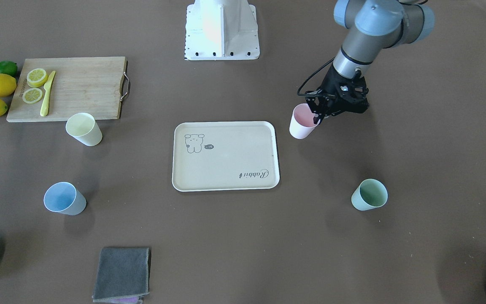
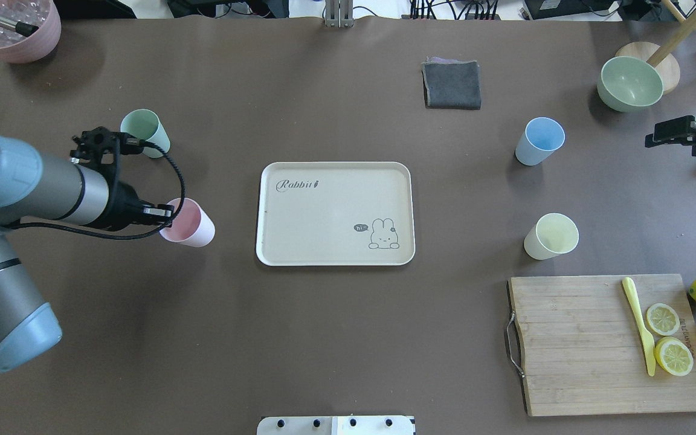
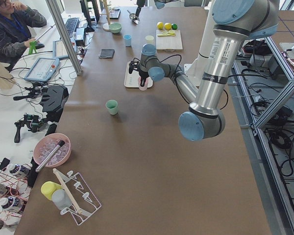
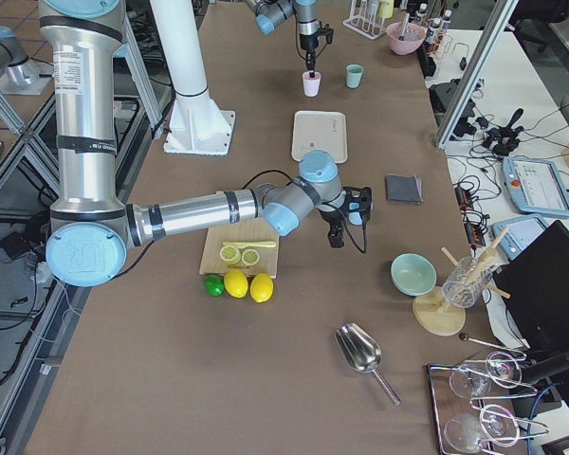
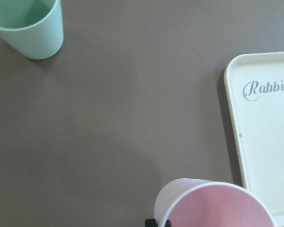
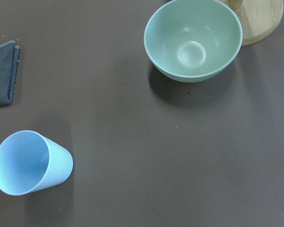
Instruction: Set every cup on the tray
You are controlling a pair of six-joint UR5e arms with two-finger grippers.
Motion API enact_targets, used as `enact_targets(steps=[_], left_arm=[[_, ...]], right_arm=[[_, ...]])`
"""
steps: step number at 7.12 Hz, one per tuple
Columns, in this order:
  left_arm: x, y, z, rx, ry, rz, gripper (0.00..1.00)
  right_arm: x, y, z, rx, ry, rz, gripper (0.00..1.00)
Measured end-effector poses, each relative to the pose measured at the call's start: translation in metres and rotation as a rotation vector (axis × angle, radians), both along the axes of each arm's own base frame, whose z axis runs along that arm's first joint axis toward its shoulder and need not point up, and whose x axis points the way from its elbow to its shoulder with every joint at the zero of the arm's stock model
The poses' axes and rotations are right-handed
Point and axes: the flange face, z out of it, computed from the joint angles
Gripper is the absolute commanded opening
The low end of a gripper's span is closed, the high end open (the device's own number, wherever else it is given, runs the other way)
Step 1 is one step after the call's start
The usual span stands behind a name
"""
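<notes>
Though its jaws are mostly hidden, the left gripper (image 1: 317, 116) pinches the rim of the small pink plastic tumbler (image 1: 300, 126); whether the edge-cropped right gripper (image 2: 655, 138) is open I cannot tell.

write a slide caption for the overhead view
Left gripper at the pink cup's rim beside the empty tray; mint cup, blue cup and yellow cup wait nearby.

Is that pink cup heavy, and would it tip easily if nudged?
Probably light: the pink cup looks like thin, empty plastic. Its base is narrower than its mouth, so a sideways nudge might tip it. The matte wall likely isn't slippery.
</notes>
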Motion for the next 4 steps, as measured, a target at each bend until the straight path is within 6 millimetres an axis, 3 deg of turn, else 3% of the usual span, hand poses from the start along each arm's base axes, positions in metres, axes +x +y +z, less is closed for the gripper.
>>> enact_targets(steps=[2, 4], left_arm=[[0.036, -0.008, -0.033, -0.043, -0.022, -0.006, 0.0], [0.072, 0.006, -0.044, -0.057, -0.033, -0.018, 0.0]], right_arm=[[0.0, 0.0, 0.0, -0.002, 0.0, 0.001, 1.0], [0.0, 0.001, 0.001, -0.004, 0.002, 0.001, 1.0]])
